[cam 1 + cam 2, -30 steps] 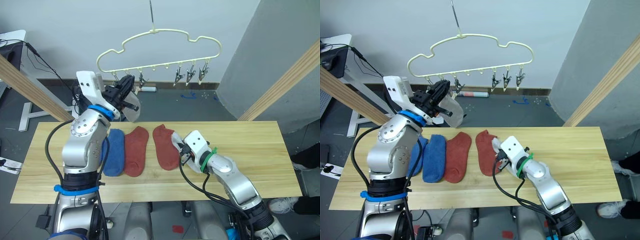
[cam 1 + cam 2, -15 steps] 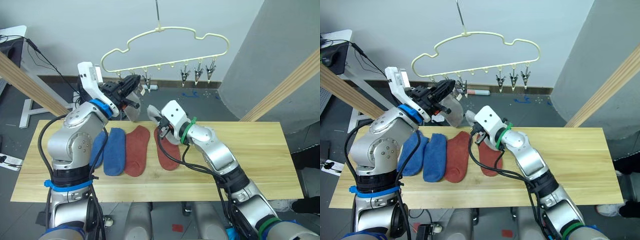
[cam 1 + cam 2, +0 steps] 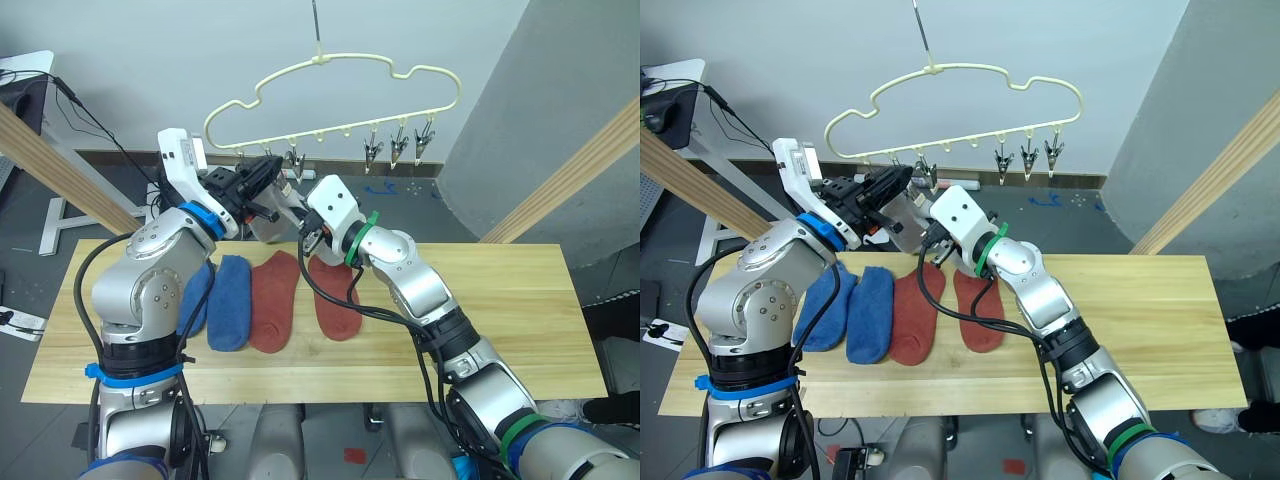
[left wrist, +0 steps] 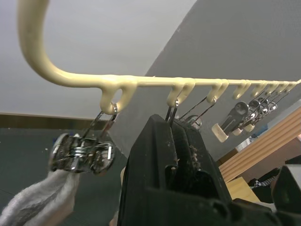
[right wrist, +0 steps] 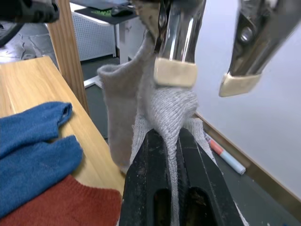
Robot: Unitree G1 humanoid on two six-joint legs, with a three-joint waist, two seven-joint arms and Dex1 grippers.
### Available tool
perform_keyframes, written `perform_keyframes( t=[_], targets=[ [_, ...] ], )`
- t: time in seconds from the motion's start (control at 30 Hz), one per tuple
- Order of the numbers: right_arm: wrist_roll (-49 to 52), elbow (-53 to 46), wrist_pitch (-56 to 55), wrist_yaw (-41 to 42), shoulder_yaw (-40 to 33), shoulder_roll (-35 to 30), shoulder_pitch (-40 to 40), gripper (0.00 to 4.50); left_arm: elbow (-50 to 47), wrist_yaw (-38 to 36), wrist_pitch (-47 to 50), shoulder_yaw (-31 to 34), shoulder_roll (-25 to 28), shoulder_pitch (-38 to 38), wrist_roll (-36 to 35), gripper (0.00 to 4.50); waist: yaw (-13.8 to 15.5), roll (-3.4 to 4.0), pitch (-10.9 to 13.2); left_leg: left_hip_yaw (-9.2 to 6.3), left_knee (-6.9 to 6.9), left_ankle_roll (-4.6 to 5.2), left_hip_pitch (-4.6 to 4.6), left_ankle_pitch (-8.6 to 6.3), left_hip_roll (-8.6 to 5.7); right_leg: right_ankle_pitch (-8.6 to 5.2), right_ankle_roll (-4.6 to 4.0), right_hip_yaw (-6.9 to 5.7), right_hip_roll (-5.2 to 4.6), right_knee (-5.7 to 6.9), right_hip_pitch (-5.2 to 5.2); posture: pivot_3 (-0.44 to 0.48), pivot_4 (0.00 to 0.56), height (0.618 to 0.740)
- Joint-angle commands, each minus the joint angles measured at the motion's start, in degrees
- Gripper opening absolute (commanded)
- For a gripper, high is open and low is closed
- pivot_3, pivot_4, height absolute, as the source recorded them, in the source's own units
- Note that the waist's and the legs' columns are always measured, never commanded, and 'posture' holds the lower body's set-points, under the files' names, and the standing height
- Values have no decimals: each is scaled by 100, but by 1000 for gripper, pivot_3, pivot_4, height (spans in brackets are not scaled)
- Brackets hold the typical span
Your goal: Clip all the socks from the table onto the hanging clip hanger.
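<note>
Right gripper (image 5: 170, 141) pinched on limp grey sock (image 5: 164, 110) – light, floppy, best held at the cuff; left gripper (image 4: 176, 136) closed at a clip (image 4: 82, 153).

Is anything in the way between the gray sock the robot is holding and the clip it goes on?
Nothing visible is. The right gripper holds the gray sock up right at a clip on the clip hanger, with a second gray sock hanging just beside it.

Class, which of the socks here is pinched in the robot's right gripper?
The light grey sock, held up beneath the clip hanger; the blue and rust-red socks lie flat on the table.
</note>
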Motion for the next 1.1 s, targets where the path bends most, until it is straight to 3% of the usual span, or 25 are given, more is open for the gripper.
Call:
perform_keyframes(
  t=[0.03,0.33,0.67,0.93,1.1],
  targets=[
    [38,-178,-184,68,-69,83,-166,46,-286,3,-110,9,20,54,-17,0,0,0,0,-1,0,0,0,0,0,0,0,0,0,1,0,44,368,703],
    [50,-250,-229,104,-53,149,-166,46,-291,-47,-19,-7,81,171,-37,0,2,0,0,-1,0,0,0,0,0,0,-1,0,0,1,0,44,371,703],
    [68,-223,-247,117,-117,198,-192,0,-533,-331,-94,-77,427,542,30,3107,2,0,0,-7,0,1,0,0,1,1,-1,0,0,3,0,53,372,703],
    [76,-203,-183,198,-113,191,-155,0,-777,-578,-511,-183,695,916,310,3107,8,0,0,-8,0,6,0,-3,1,2,-3,1,-1,3,0,62,372,703],
    [-84,-304,-175,370,53,-16,-29,1471,-850,-582,-826,-223,697,1073,567,3147,9,0,0,-7,0,13,0,-7,0,1,-1,1,-1,3,0,57,375,703]
  ],
)
